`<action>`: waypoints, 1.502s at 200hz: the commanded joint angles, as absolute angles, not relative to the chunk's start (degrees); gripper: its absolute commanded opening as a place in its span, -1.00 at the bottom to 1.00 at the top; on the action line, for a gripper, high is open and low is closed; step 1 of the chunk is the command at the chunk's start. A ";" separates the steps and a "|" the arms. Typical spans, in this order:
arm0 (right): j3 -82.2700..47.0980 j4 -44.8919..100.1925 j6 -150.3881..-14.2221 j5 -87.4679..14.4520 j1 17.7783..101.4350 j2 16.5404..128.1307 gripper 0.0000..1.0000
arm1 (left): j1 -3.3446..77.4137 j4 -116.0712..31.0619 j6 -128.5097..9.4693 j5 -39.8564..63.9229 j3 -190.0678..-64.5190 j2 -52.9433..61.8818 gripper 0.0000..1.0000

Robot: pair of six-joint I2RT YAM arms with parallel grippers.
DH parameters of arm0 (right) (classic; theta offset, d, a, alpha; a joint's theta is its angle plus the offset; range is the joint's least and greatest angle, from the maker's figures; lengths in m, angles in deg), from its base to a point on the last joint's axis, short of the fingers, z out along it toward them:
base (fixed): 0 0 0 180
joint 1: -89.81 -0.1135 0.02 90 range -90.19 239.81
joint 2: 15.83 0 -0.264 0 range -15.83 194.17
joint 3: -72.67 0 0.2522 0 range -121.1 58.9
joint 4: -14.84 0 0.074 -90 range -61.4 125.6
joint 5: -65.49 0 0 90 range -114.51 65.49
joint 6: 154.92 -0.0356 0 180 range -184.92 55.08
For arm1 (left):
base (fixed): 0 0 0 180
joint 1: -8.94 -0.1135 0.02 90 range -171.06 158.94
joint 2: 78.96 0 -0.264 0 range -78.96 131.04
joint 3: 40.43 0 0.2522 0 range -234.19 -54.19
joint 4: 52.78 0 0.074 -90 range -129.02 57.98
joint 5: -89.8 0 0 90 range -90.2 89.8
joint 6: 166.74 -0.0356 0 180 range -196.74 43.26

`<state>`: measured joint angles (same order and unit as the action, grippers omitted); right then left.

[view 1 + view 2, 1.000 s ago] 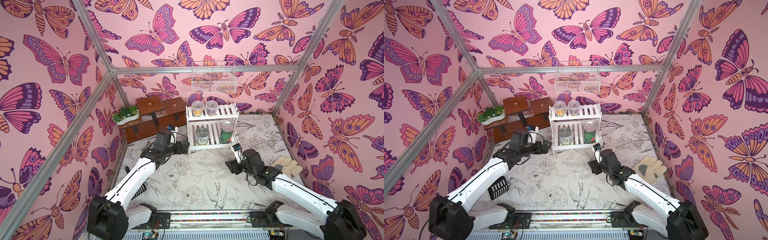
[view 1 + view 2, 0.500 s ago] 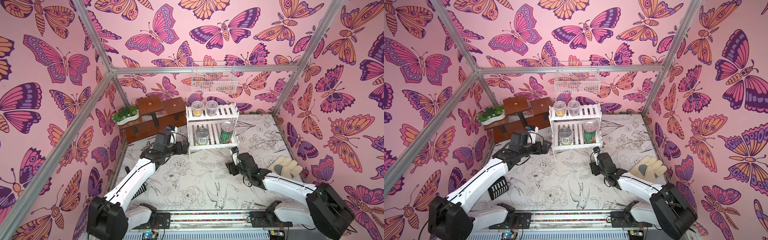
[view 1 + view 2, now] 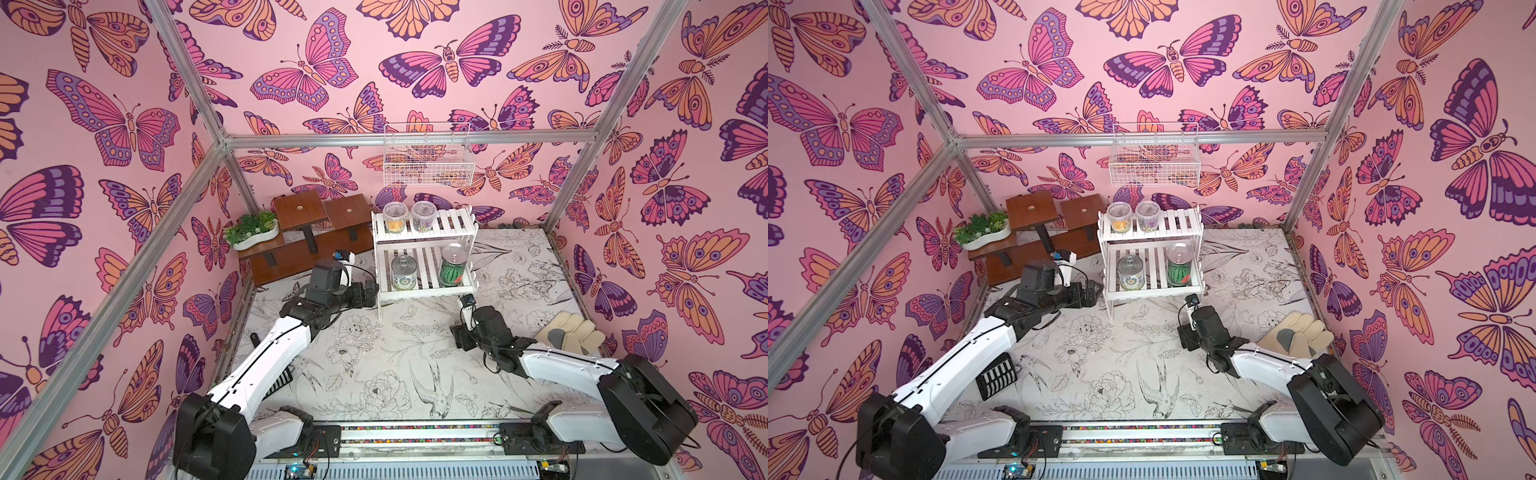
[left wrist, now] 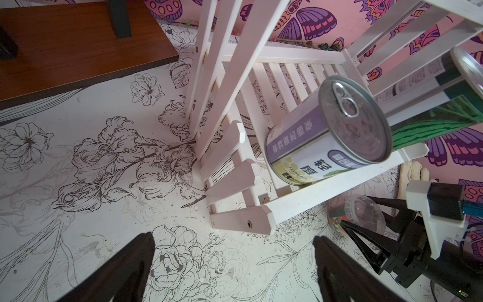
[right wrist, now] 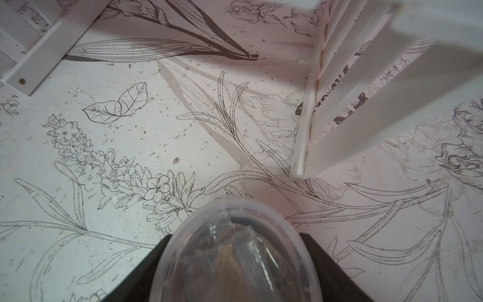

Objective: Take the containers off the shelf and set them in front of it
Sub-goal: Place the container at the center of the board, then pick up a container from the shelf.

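Right wrist view: small clear plastic lidded cup (image 5: 235, 251) was cut off by the frame edge and its contents were a brown blur. Contact with the right gripper (image 5: 235, 236) could not be resolved. Both top views: the wrist hid the cup. Left wrist view: watermelon-patterned metal can (image 4: 431, 130) ran off-frame, partly behind white slatted shelf (image 4: 243, 222).

Bright, even light; the shelf (image 5: 405, 104) blurs near the lens.
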<state>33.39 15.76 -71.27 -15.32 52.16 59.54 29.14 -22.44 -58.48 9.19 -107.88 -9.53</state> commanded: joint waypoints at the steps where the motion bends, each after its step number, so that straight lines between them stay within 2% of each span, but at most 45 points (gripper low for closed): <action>1: 33.24 15.85 -72.37 -14.29 51.68 59.35 0.65 | 28.81 -22.95 -59.03 8.58 -107.02 -10.83 1.00; 32: 33.20 17.63 -72.82 -13.91 51.70 57.56 0.87 | 28.74 -23.02 -59.10 8.50 -106.92 -10.94 1.00; 72: 31.54 24.57 -72.74 -13.45 51.69 50.77 0.98 | 28.71 -23.34 -59.56 8.41 -107.55 -10.50 1.00; 122: 22.98 38.15 -70.71 -15.69 51.83 41.61 0.99 | 28.62 -23.57 -60.86 9.16 -109.59 -9.55 1.00; 148: 16.35 43.59 -68.02 -19.16 52.19 40.31 0.98 | 28.27 -23.58 -61.63 10.03 -110.26 -9.32 1.00; 188: 0.82 50.55 -63.83 -26.83 54.63 45.08 0.98 | 27.68 -23.56 -61.98 11.84 -109.76 -9.78 1.00; 252: -24.76 54.04 -58.96 -46.21 62.70 61.45 0.98 | 27.13 -23.65 -62.47 12.37 -108.35 -11.50 1.00; 281: -32.58 55.85 -56.42 -52.88 63.87 68.67 0.98 | 27.02 -24.11 -62.26 12.67 -108.07 -11.57 1.00; 300: -35.92 55.07 -55.60 -53.57 63.89 72.22 0.98 | 26.78 -24.22 -62.36 13.23 -108.18 -11.40 1.00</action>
